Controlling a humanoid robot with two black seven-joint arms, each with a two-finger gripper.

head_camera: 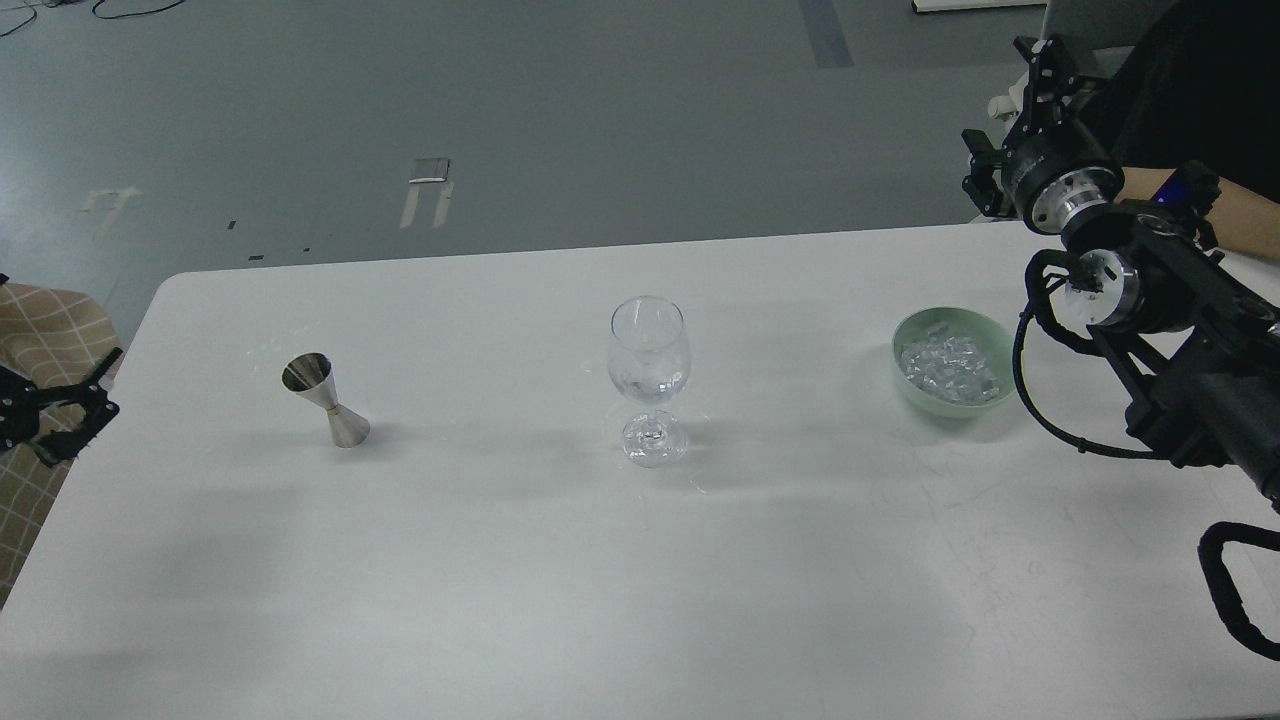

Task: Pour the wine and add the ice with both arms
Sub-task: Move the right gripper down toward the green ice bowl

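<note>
Left gripper (pixel 75 415) at table's left edge, fingers (pixel 100 368) spread, empty. Right gripper (pixel 1040 60) raised past far right corner; fingers open. Right arm (pixel 1180 330) bent right of bowl (pixel 985 335) of ice (pixel 950 365). Wine glass (pixel 648 375) upright mid-table (pixel 500 560); jigger (pixel 325 400) upright, left.

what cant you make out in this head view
- Wine level in the wine glass: head view, clear liquid on clear glass, too faint.
- Jigger contents: cup interior hidden by its angle.
- Left gripper: arm cut off by the left edge.
- Ice count: cubes blur together in the green bowl.
</note>
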